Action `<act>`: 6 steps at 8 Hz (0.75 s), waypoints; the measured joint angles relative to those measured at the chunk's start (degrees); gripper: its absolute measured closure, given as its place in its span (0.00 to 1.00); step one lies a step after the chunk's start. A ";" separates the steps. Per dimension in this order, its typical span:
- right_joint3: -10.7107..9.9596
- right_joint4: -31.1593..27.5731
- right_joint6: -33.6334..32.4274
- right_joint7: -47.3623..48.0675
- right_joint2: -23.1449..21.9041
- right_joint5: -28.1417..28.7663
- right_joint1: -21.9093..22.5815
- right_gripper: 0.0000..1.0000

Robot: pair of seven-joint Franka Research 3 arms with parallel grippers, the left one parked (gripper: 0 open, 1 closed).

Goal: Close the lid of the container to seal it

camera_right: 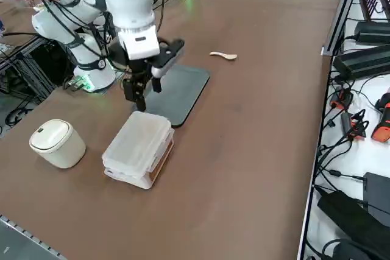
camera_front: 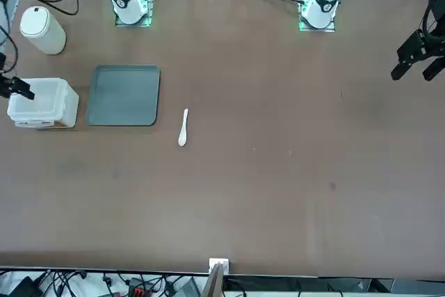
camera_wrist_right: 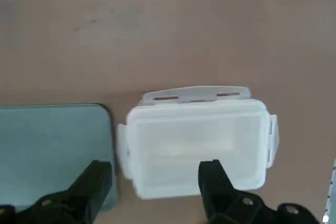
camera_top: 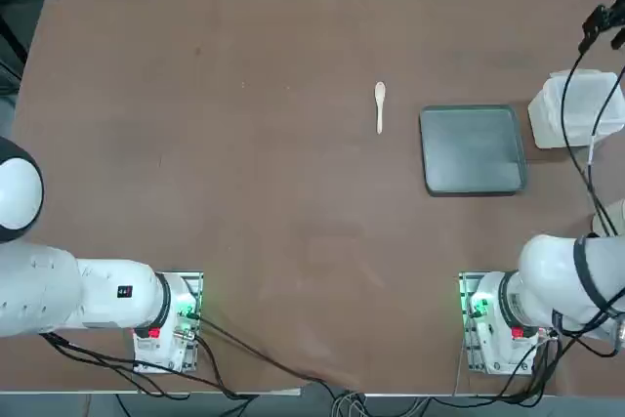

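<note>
The container [camera_right: 135, 170], a translucent white box, stands at the table's right edge beside the grey tray, and the lid [camera_right: 142, 134] lies flat on top of it. In the right wrist view the lid [camera_wrist_right: 195, 141] covers the box, with a latch flap [camera_wrist_right: 197, 95] sticking out on one side. My right gripper [camera_right: 141, 93] hovers well above the box's edge nearest the tray. It is open, and its two black fingers [camera_wrist_right: 98, 178] stand wide apart with nothing between them. From overhead the gripper [camera_top: 598, 24] and the container [camera_top: 576, 109] sit at the far right.
A dark grey square tray [camera_top: 473, 148] lies left of the box, and a small pale spoon [camera_top: 380, 104] lies further left. A white round canister [camera_right: 58, 143] stands near the box, toward my base. Cables hang across the box in the top view.
</note>
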 joint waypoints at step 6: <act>0.59 19.65 -23.69 15.59 -0.61 2.25 8.64 0.00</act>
